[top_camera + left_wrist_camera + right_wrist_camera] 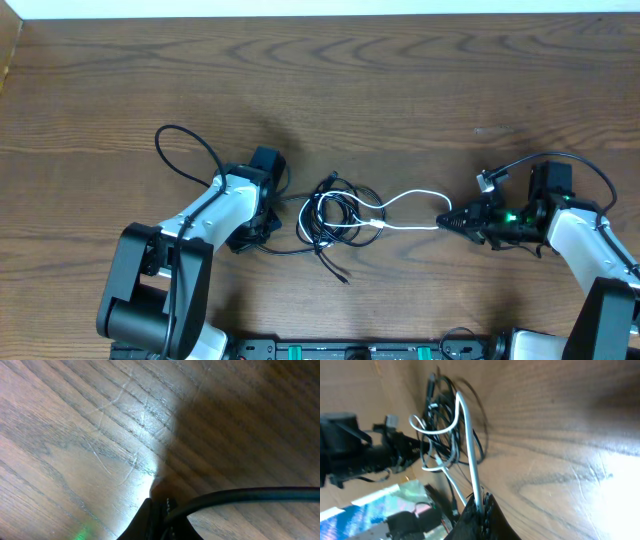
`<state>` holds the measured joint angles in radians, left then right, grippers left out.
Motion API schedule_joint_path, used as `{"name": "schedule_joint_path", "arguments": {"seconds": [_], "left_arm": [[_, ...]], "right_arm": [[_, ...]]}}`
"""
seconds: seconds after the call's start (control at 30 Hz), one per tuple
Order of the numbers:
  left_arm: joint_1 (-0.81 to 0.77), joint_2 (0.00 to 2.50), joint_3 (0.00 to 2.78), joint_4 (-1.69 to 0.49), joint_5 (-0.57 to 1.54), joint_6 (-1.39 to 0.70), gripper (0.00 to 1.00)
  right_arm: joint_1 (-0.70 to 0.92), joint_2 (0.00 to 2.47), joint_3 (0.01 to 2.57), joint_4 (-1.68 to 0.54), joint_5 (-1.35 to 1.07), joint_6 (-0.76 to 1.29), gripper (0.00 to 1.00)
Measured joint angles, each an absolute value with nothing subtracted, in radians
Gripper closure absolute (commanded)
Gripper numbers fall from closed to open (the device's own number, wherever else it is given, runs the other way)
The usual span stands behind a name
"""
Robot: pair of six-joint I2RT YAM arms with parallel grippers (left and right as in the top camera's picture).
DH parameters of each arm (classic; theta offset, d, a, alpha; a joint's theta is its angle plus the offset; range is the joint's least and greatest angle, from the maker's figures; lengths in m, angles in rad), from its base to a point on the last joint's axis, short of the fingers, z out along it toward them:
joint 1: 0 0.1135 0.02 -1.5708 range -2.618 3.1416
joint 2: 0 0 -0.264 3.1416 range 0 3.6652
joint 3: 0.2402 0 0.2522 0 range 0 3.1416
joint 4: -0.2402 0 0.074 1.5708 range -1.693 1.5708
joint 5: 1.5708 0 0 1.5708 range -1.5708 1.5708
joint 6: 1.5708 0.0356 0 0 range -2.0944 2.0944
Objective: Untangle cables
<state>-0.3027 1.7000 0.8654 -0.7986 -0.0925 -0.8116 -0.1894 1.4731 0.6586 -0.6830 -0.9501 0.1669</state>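
Note:
The cables lie as a tangle (335,215) of thin black cords in the middle of the table, with one loose plug end (343,279) toward the front. A white cable (410,205) loops out of it to the right. My right gripper (447,220) is shut on that white cable's end; in the right wrist view the white cable (470,455) runs from the closed tips (481,505) back into the black tangle (440,420). Left of the tangle, my left gripper (268,222) is shut on a black cable (250,494), which leaves the closed tips (162,505) rightward.
The wooden table (400,90) stretches back to a pale far edge. Thick black arm cords arch over the left arm (185,150) and the right arm (560,160). The arm bases and a black rail (350,350) line the front edge.

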Motion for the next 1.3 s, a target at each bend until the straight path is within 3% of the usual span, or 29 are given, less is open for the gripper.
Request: {"name": "schedule_joint_path", "arguments": {"seconds": [0.6,0.93,1.3], "left_arm": [[-0.303,1.700,0.865,-0.797,-0.093,-0.812,0.92],[-0.303,1.700,0.865,-0.797,-0.092,-0.812,0.92],[-0.303,1.700,0.865,-0.797,-0.092,-0.812,0.92]], "right_arm": [[-0.046,1.473,0.481,-0.542,-0.916,0.155,0.99],[0.108,1.473,0.480,-0.360,-0.865,0.281,0.99],[0.284,1.473,0.488,-0.317,-0.697,0.467,0.99]]}}
